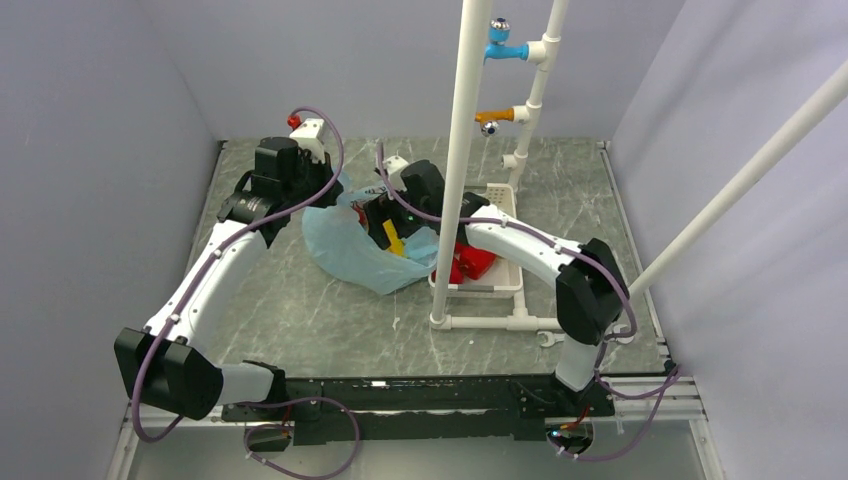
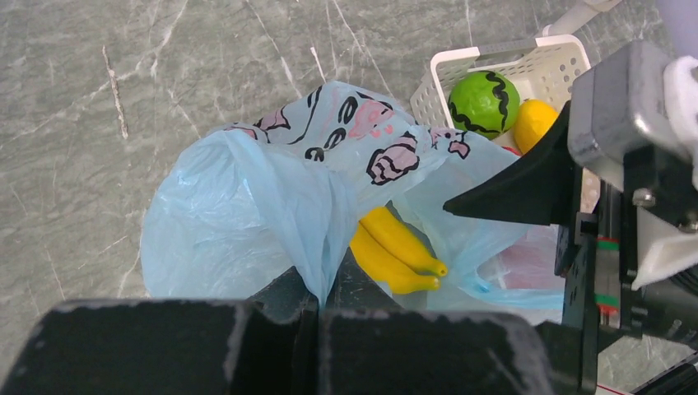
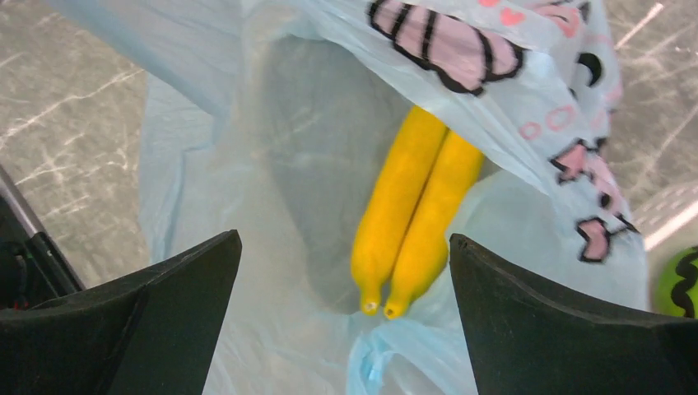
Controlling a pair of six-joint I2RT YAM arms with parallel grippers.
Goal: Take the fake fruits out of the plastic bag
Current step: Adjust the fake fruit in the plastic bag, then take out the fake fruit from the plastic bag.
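Two yellow bananas (image 3: 411, 218), joined as a pair, are seen lying inside the plastic bag (image 2: 222, 214), which is spread near the middle of the counter (image 1: 300, 320), just beside the white slotted basket (image 2: 461, 62) on the side of the right edge. Part of the task is judged done: a green striped piece (image 2: 484, 103), a yellow rounded piece (image 2: 533, 123) and red pieces (image 1: 470, 265) are already held in the basket, outside the bag. The banana pair is the only fruit that can be made out in the bag (whether anything more is hidden under its folds cannot be told). A fold of the bag is pinched in the closed left hand (image 2: 317, 325), so that the mouth is held up and open. The right hand (image 3: 344, 239) is poised over the bananas with its fingers spread wide, one to each side of the pair, and nothing is gripped. The taking of the bananas is judged to be the step in hand. No brand, label or legible writing is found; only a pink-and-black cartoon print is carried near the bag's rim.
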